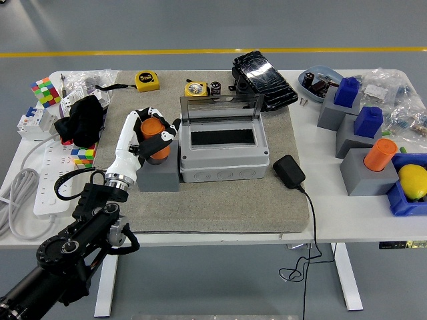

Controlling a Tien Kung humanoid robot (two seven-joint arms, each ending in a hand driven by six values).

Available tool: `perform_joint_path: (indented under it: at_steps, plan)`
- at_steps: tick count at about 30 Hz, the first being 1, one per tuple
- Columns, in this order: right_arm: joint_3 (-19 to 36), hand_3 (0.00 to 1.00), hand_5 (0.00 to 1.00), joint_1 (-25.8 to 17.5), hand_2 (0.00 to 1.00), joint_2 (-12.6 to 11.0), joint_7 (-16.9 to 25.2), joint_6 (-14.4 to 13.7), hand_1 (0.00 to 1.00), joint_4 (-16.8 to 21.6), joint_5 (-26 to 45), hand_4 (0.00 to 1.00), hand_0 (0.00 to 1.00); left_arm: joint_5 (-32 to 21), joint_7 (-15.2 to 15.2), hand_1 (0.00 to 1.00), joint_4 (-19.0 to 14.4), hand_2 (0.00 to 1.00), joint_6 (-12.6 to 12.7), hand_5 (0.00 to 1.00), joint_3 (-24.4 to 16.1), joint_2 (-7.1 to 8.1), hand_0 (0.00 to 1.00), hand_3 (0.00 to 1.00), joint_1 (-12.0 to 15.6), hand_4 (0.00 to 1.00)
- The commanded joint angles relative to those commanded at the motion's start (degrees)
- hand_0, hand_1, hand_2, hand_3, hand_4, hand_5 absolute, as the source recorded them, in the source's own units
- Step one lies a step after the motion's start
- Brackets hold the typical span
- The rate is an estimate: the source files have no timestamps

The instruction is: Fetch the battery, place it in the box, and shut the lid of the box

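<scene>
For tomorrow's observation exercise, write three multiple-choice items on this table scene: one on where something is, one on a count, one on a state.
1. Where does the orange battery held by the left hand sit?
A. Left of the grey box
B. Inside the box
C. On the black adapter

2. How many blue blocks stand on the grey stands at the right?
A. One
B. Two
C. Four

3. What state is the box lid in?
A. Shut flat
B. Lying off the box on the mat
C. Raised open at the box's far edge

Answers:
1. A, the hand grips the battery above the grey holder beside the box's left wall.
2. B, one blue block and another are visible.
3. C, the lid stands up and the dark opening shows.
</scene>
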Motion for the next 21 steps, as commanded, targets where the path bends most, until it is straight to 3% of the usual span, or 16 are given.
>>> perform_joint_path:
  at_steps: [4,9,13,14,21]
  plan:
    - [-0.2,0.546,0.478,0.0,0.572,-0.1,0.0,0.0,0.595,0.0,0.1,0.923,0.562,6.4,3.8,0.164,-4.2,0.168,-1.0,0.002,0.8,1.24,0.191,0.200,-1.0,0.684]
    - [-0.5,0.546,0.478,0.1,0.572,-0.1,0.0,0.0,0.595,0.0,0.2,0.923,0.562,15.0,8.2,0.164,-7.7,0.169,-1.9,0.002,5.6,2.46,0.192,0.202,-4.6,0.706]
    - [-0.5,0.546,0.478,0.3,0.572,-0.1,0.1,0.0,0.595,0.1,0.1,0.923,0.562,22.5,11.9,0.164,-7.2,0.169,-1.3,0.002,9.2,2.19,0.192,0.202,-7.8,0.706]
    - [-0.5,0.546,0.477,0.3,0.572,-0.1,0.1,0.0,0.595,0.1,0.1,0.923,0.563,24.2,13.1,0.167,-6.8,0.172,-1.4,0.002,9.7,2.07,0.196,0.210,-8.5,0.771]
    - [-1.3,0.546,0.476,0.2,0.572,-0.2,-0.1,-0.1,0.595,0.0,0.6,0.922,0.561,34.9,21.1,0.172,-3.9,0.175,-2.1,0.002,14.6,1.20,0.202,0.219,-13.5,0.809]
